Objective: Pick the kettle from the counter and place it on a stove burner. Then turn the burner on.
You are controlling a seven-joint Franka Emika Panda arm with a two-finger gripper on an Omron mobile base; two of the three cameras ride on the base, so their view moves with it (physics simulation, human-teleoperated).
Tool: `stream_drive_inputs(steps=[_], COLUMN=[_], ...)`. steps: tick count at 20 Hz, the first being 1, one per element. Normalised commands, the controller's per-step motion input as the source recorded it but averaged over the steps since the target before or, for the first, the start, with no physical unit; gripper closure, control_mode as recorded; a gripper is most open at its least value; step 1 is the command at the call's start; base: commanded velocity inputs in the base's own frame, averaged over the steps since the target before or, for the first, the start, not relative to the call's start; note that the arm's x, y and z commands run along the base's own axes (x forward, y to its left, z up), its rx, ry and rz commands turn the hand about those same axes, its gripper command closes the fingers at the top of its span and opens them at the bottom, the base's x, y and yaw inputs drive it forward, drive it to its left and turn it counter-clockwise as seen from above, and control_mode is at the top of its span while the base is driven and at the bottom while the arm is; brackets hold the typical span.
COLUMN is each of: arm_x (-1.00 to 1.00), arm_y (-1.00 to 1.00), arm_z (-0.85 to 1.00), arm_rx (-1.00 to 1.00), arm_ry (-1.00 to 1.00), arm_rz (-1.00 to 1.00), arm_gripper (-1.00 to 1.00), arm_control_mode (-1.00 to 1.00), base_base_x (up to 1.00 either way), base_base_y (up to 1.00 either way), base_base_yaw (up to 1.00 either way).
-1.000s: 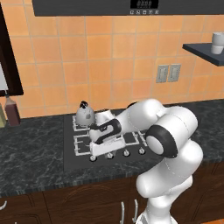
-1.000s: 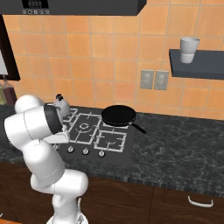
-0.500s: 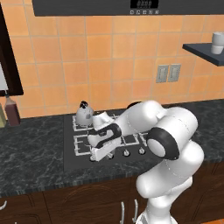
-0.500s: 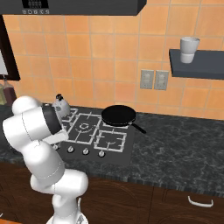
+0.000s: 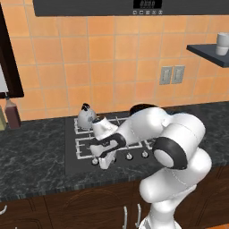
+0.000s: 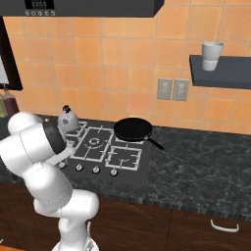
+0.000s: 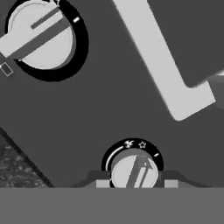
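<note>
White arm [image 5: 147,127] bends low, fingers [image 7: 103,183] flanking a stove knob [image 7: 134,171].

Dark marbled table [image 6: 196,157] carries a black stove [image 6: 105,152]. On the stove: kettle [image 5: 86,117] at the back-left burner, frying pan [image 6: 133,130] back-right. Brown bottle [image 5: 12,113] stands left of the stove.

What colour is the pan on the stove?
Black, seen best in the right base view: pan.
</note>
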Motion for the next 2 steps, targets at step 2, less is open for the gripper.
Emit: stream_drive_inputs(steps=[2], arm_x=[-0.12], arm_y=[-0.08], arm_z=[0.00], arm_rx=[0.00], arm_ry=[-0.04], arm_rz=[0.37], arm_gripper=[1.00], arm_control_mode=[-1.00], base_base_x=[0.00], base_base_y=[0.00], base_base_yaw=[0.00])
